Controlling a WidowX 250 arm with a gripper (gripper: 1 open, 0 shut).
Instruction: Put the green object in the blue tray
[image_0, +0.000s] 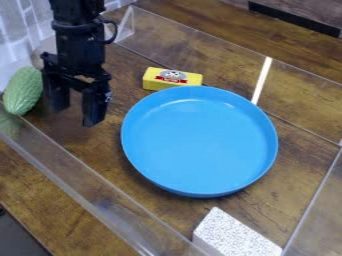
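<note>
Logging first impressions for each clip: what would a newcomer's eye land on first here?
The big round blue tray dominates, empty, right of center on the dark wooden table. Next comes the black hand at upper left, pointing down with its jaws open, holding nothing. The bumpy green object lies just left of it at the picture's edge, a small yellow block sits behind the tray, and a speckled pad shows at the bottom.
</note>
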